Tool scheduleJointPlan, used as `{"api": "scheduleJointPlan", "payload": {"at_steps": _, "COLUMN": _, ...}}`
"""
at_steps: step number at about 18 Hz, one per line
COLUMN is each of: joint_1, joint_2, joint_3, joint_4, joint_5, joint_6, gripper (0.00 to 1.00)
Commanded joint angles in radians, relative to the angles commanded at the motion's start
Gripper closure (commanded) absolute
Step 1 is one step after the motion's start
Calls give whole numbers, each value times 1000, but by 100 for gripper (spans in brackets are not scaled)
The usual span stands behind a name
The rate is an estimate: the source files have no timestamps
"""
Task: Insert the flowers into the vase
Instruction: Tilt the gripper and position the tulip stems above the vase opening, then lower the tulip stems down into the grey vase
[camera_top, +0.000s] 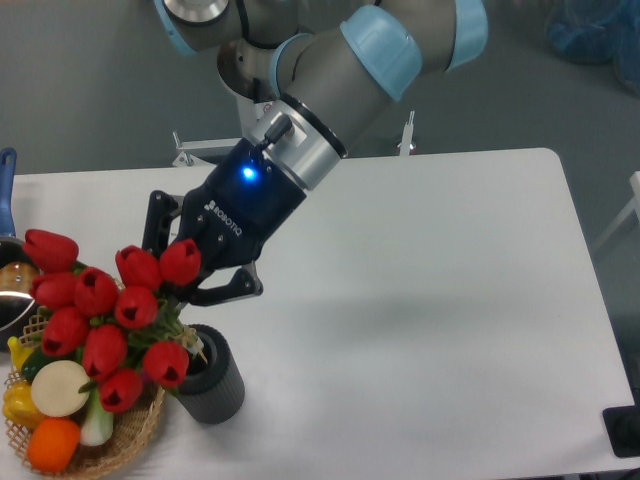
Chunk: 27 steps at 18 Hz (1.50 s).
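The flowers (110, 315), a bunch of red closed tulips on green stems, lean to the left above the wicker basket. My gripper (188, 282) is shut on their stems just under the topmost heads, and those heads hide the fingertips. The vase (213, 380), a short dark grey ribbed cylinder, stands below the gripper near the table's front edge. The lower stems run down toward the left rim of its round mouth. I cannot tell whether they sit inside at all, or how deep.
A wicker basket (120, 447) of vegetables sits at the front left corner, touching the vase's left side. A metal pot (12, 300) with a blue handle (6, 175) stands at the left edge. The white table (430, 300) stretches to the right.
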Motion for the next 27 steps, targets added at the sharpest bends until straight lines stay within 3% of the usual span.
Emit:
{"api": "scheduleJointPlan", "payload": {"at_steps": 11, "joint_1": -18, "joint_2": -37, "joint_3": -11, "joint_4": -2, "joint_5": 8, "joint_6": 3, "gripper": 100}}
{"api": "scheduleJointPlan", "payload": {"at_steps": 18, "joint_1": -18, "joint_2": -37, "joint_3": -92, "joint_4": 0, "joint_5": 14, "joint_6": 98, "gripper": 98}}
{"api": "scheduleJointPlan", "payload": {"at_steps": 27, "joint_1": -20, "joint_2": -61, "joint_3": -113, "joint_4": 0, "joint_5": 23, "joint_6": 133, "gripper": 95}}
